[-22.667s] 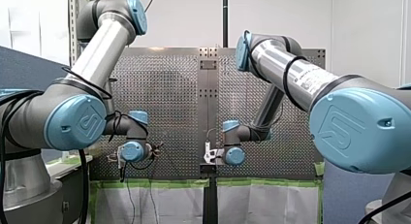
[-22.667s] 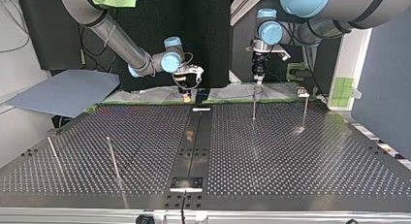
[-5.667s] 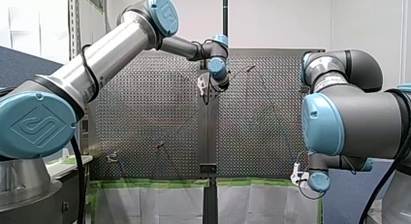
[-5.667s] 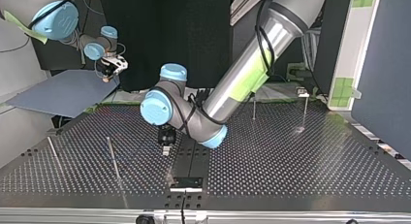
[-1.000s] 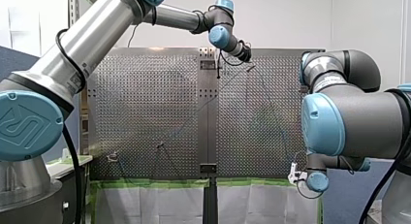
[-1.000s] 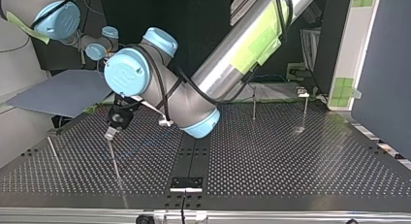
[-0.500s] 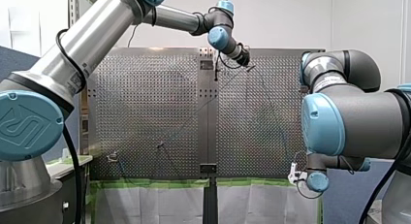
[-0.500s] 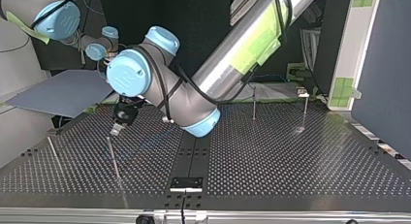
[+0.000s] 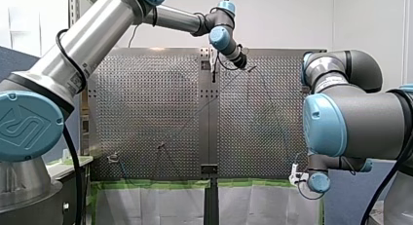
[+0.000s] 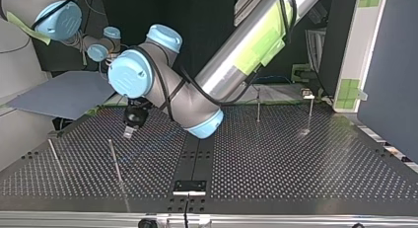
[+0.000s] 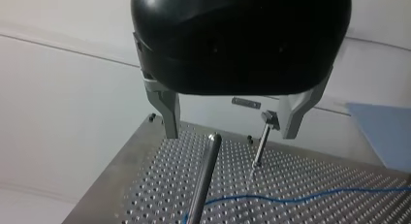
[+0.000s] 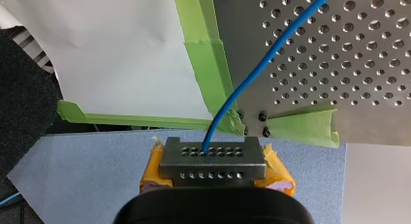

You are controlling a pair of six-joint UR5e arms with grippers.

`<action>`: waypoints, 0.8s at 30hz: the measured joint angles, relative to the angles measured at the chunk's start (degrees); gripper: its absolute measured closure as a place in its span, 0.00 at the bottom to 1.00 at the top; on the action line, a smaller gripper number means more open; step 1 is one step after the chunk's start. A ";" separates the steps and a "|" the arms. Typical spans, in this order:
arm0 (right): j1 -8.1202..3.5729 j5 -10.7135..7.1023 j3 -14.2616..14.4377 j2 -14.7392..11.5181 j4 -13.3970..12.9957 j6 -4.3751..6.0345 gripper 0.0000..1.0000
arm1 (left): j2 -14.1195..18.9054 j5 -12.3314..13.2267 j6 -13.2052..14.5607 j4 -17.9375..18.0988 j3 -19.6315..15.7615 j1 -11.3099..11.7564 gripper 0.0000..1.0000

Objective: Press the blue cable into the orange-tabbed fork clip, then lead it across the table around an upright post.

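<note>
In the right wrist view my right gripper (image 12: 212,161), with yellow pads (image 12: 277,171), is shut on the blue cable (image 12: 252,73). From there the cable runs over the taped table edge onto the perforated plate. My right gripper (image 9: 295,177) hangs off the table's corner. My left gripper (image 11: 229,134), black with metal fingers (image 11: 167,115), is open and holds nothing. It hovers above and beside an upright post (image 11: 206,170). Behind that post lies a stretch of blue cable (image 11: 310,200). In the top view my left gripper (image 10: 129,131) sits just behind the post (image 10: 116,164).
A second thin post (image 11: 261,141) stands beyond the first, seen also as a post (image 10: 54,156) at the top view's left. Two more posts (image 10: 258,105) (image 10: 310,110) stand at the back right. A blue-grey board (image 10: 64,92) lies off the table's left corner.
My left gripper has moved off the post's top, toward the top view's right and back, and tilted downward. My right arm has kept still with the cable.
</note>
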 joint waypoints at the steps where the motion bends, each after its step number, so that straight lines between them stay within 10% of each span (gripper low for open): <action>1: 0.01 -0.02 -0.01 0.00 0.02 0.00 1.00 | -0.01 -0.44 -0.01 -0.06 0.00 -0.02 0.00; 24: 0.05 -0.31 0.00 0.01 0.07 0.00 1.00 | 0.02 -3.32 1.12 -0.17 0.01 -0.14 0.00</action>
